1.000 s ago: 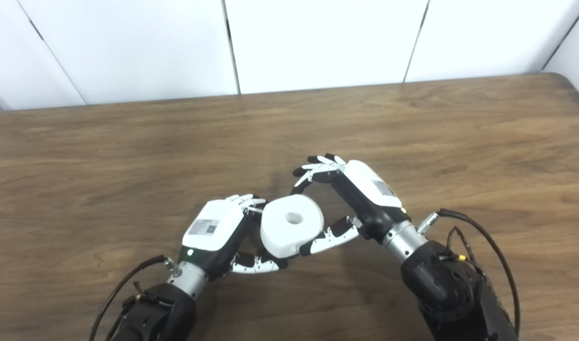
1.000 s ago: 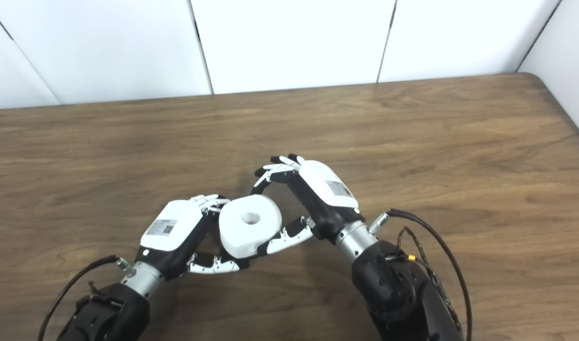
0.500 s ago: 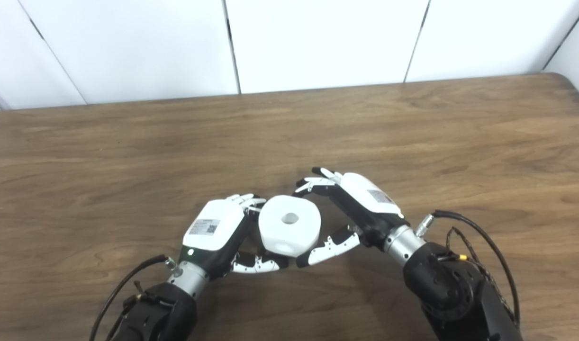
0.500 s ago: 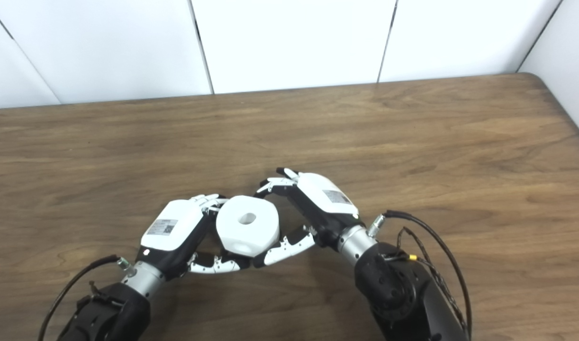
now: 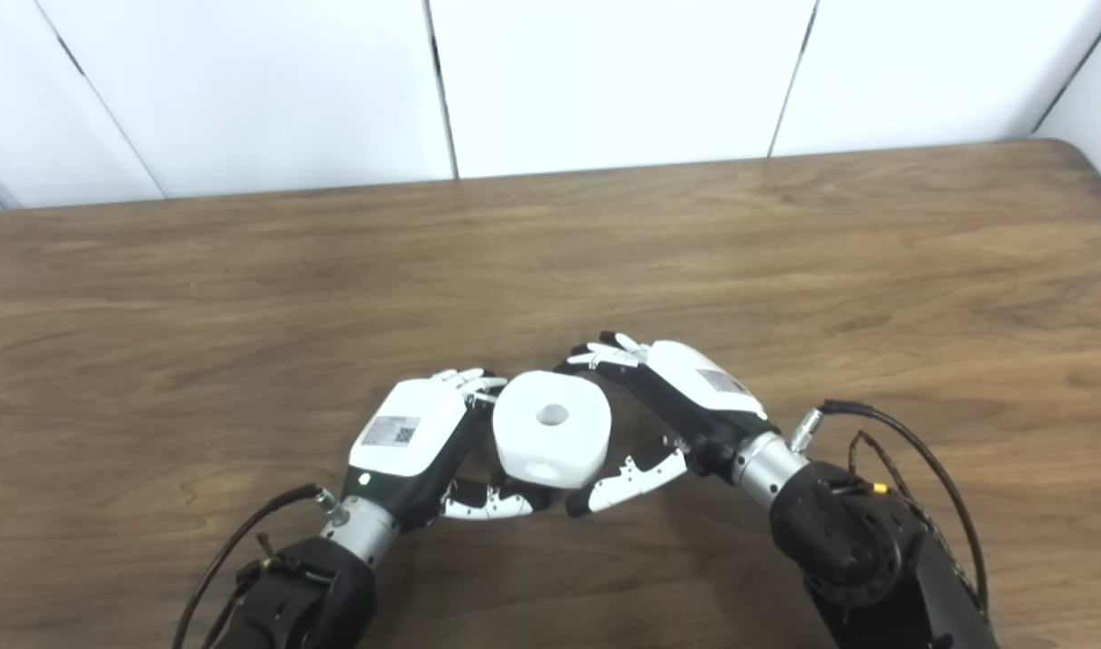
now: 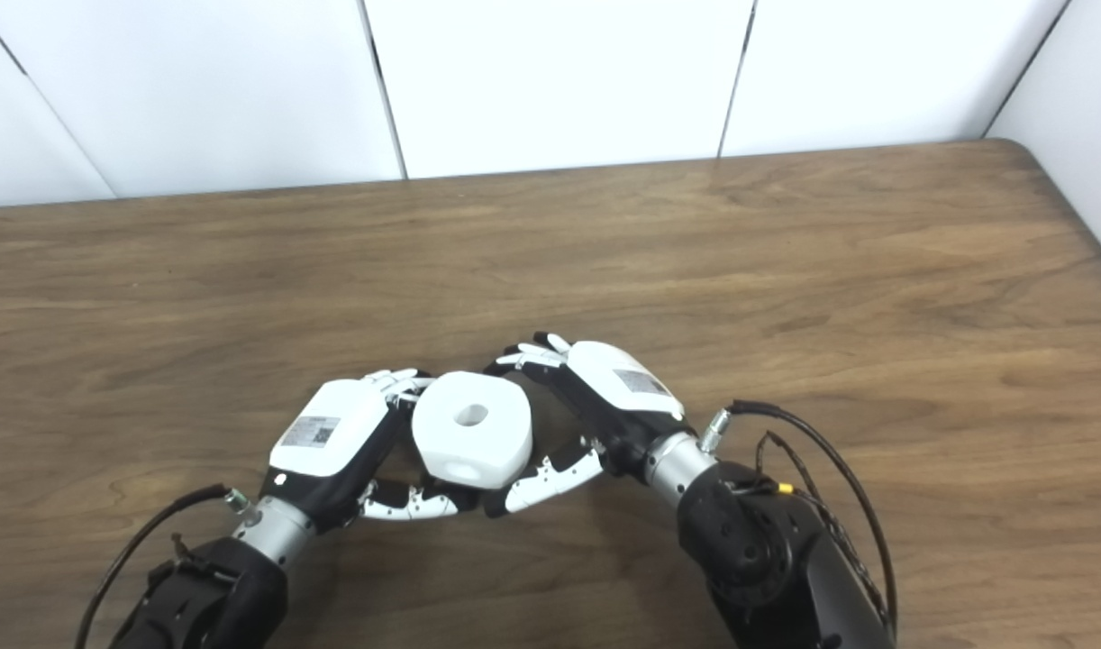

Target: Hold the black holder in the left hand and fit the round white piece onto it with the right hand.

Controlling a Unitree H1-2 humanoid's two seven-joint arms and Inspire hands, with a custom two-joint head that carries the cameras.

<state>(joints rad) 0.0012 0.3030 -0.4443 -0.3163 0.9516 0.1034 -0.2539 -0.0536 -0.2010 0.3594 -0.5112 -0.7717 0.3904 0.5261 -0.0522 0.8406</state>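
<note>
Here our left hand [image 5: 413,439] grips beneath the round white plastic piece [image 5: 551,430], our right hand [image 5: 672,406] loosely cupping it, so uneven pressure could cock it sideways.

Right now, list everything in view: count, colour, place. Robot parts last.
round white piece: 1, white, centre hole on top, near middle of the table, between the two hands.
black holder: not visible as a separate thing; if present, hidden under the white piece and the left hand.
table: 1, brown wood grain, fills most of the view.
wall panels: white with dark seams, behind the table's far edge.
cables: black, looping by the right forearm; another by the left forearm.
left hand: 1, white and black, shut around the piece's left side.
right hand: 1, white and black, fingers at the piece's far right, thumb at its near right.
</note>
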